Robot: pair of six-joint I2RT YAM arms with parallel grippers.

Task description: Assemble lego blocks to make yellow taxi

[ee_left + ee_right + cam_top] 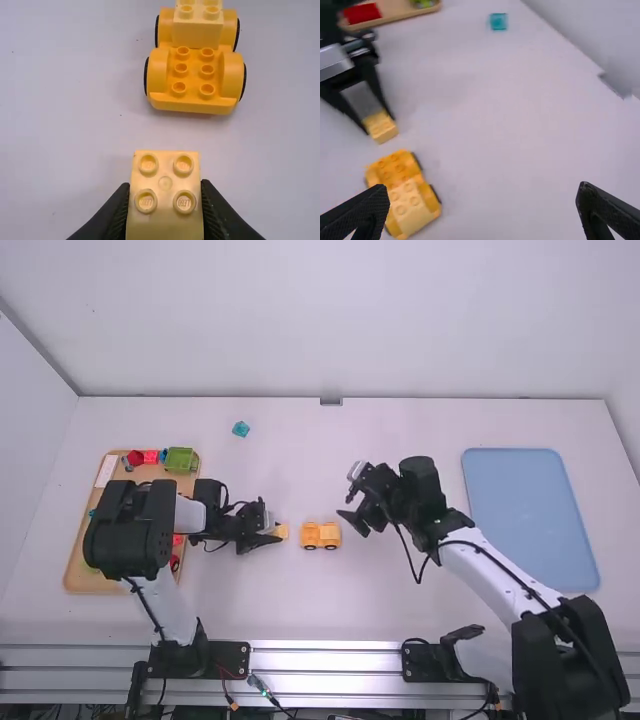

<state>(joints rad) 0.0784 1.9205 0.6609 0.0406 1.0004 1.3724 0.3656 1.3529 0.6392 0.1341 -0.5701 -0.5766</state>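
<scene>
My left gripper [268, 533] holds a pale yellow block [282, 531] just left of the orange-yellow wheeled base [320, 535]. In the left wrist view, my left gripper [165, 200] is shut on that block [165, 183], its four studs facing up, apart from the wheeled base [194, 80], which carries a light yellow block [197, 31] on its far half. My right gripper [352, 523] is right of the base, and in the right wrist view my right gripper [482, 200] stands wide open with nothing between its fingers.
At the left, a wooden tray [85, 560] holds a green piece [180, 460], red pieces and others, partly under the left arm. A teal block [240, 428] lies at the back. A blue tray [530, 510] is at the right.
</scene>
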